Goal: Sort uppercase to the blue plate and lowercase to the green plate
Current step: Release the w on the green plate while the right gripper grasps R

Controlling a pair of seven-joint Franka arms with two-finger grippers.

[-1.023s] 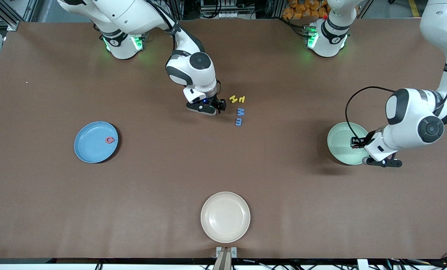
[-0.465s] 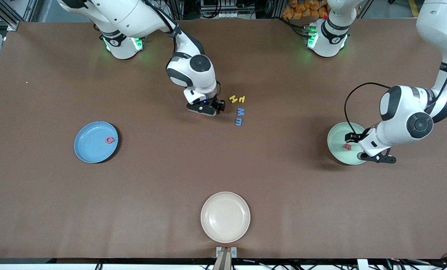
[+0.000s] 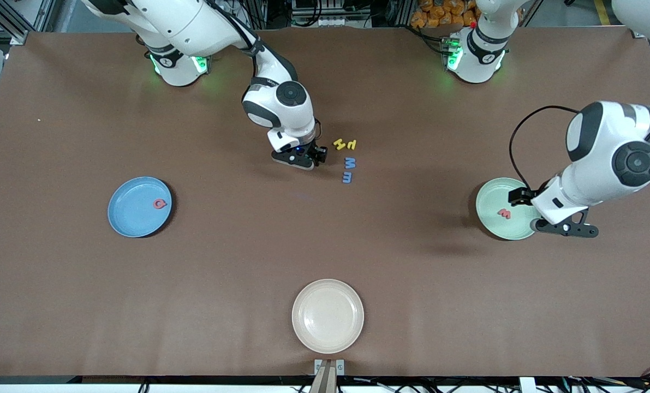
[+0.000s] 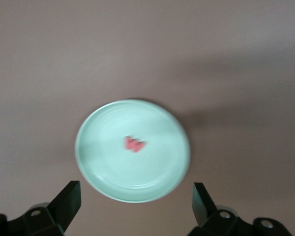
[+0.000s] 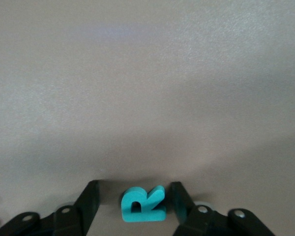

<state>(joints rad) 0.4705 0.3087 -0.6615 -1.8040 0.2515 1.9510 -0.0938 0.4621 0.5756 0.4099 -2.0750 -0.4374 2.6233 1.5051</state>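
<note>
Hovering, left gripper [image 4: 135,206]: over the green plate [image 3: 491,218], at its edge toward the left arm's end of the table; fingers [image 4: 69,199] spread wide, nothing between them.
Right gripper [image 5: 132,204]: low at the table near the middle, beside the yellow letters; its two fingers [image 5: 88,199] stand on either side of the R [image 5: 142,204], close to it, with small gaps showing on both sides, so no firm grip is seen yet.
R: teal foam capital, the one letter read plainly in the right wrist view; it lies flat on the table between the right gripper's fingers. In the front view it is hidden under the gripper.
Green plate: toward the left arm's end of the table; one red m [image 3: 504,213] lies in it, near its middle [image 4: 134,144].
Blue plate [image 3: 131,218]: toward the right arm's end; a red Q [image 3: 160,204] lies in it, close to the rim.
Yellow letters [image 3: 345,144]: two, side by side on the table; which is capital is too small to tell.
Blue letters [image 3: 349,170]: two M shapes, one nearer the front camera than the other, both just nearer that camera than the yellow pair.
Cream plate [image 3: 328,315]: at the table edge nearest the front camera, midway along.
Writing: none readable on plates or arms.
</note>
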